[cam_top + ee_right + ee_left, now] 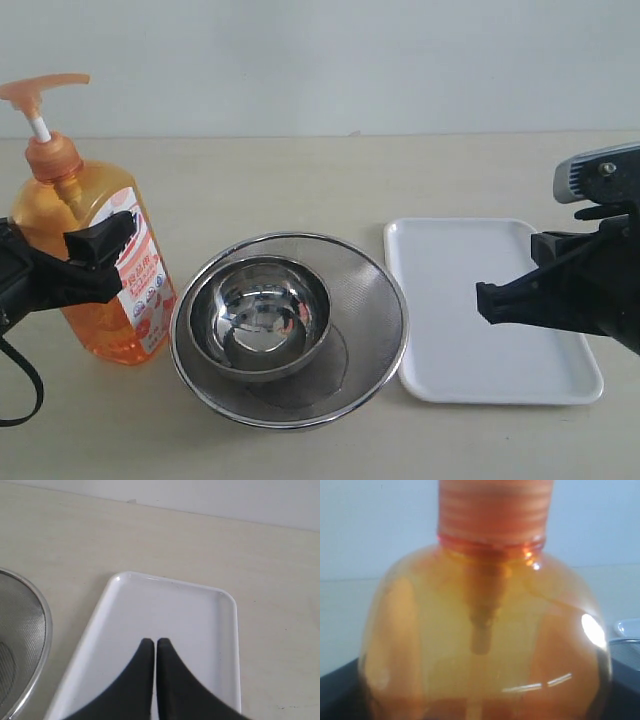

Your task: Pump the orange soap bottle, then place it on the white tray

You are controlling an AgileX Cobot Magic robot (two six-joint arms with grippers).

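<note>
1. Exterior view, far left: the orange soap bottle (80, 215) stands upright on the table, well apart from the white tray (470, 355). Its pump head (45, 90) is raised on the white stem (40, 128).
2. The left gripper (105, 250) has its jaws on either side of the bottle's body, at the height of the label (140, 275). They look closed onto it. In the left wrist view the bottle's shoulder (485, 645) fills the frame, with dark finger edges against both lower flanks.
3. Handling, as a judgement:
   - The bottle looks nearly full, so it should be heavy and bottom-weighted.
   - Its tall shape would make it tip if pushed near the top.
   - The plastic wall is smooth and glossy, so it is likely slippery and will give a little when squeezed.
   - The wide body below the shoulder, where the left gripper sits, seems the sound place to hold it.
   - The neck collar (495, 510) is narrower and would give less purchase.
   - Pumping calls for a straight downward press on the flat of the pump head while the body is steadied.
4. Centre: a steel bowl (260, 315) sits inside a round mesh strainer (375, 290), between the bottle and the tray.
5. Right: the tray lies flat with nothing resting on it.
6. The right gripper (487, 300) hangs above the tray. Its fingertips (147, 652) are pressed together on nothing in the right wrist view.
</note>
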